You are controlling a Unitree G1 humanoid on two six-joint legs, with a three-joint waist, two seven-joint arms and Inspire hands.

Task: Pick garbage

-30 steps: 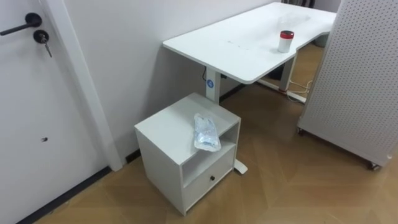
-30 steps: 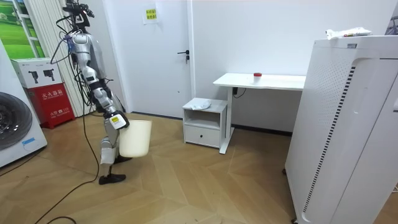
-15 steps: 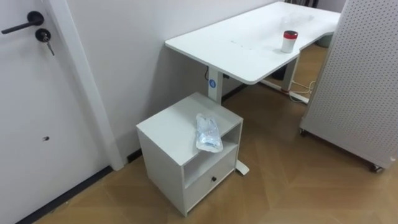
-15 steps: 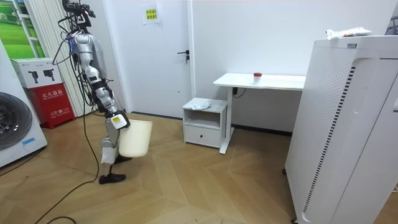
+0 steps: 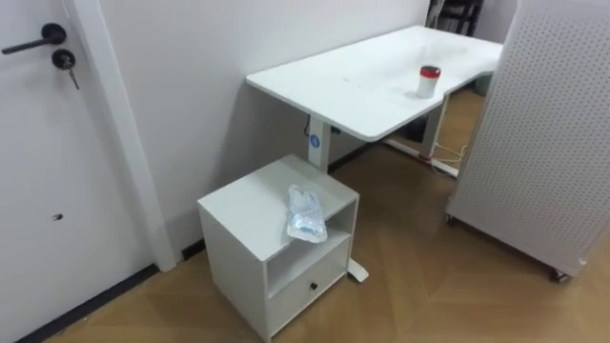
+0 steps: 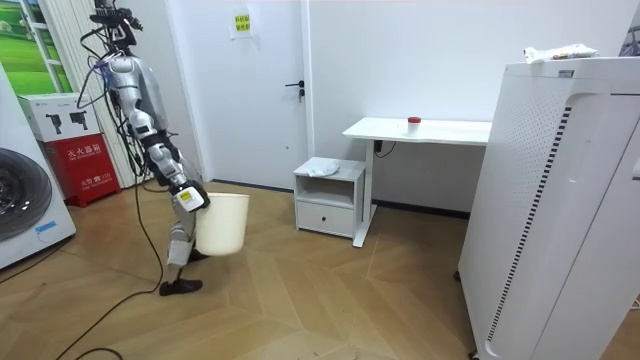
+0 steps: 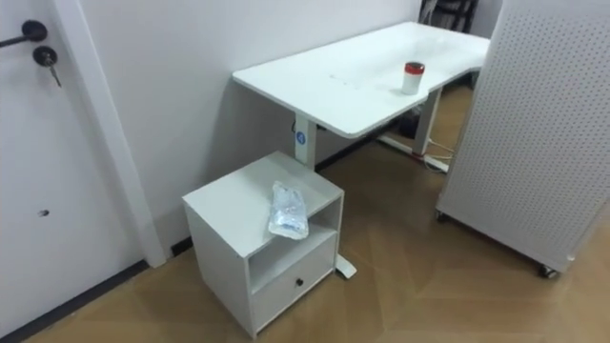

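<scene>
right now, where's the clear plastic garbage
In the eye views the clear plastic garbage lies on top of the small white cabinet, at its front edge above the open shelf, lower left of the white desk.

On my robot, well above the right hand (image 6: 186, 199), the torso is silver-grey, with black cables looping round the head. The arm is silver-white with dark joints; a white tag marks the hand; below it, a black foot.
</scene>
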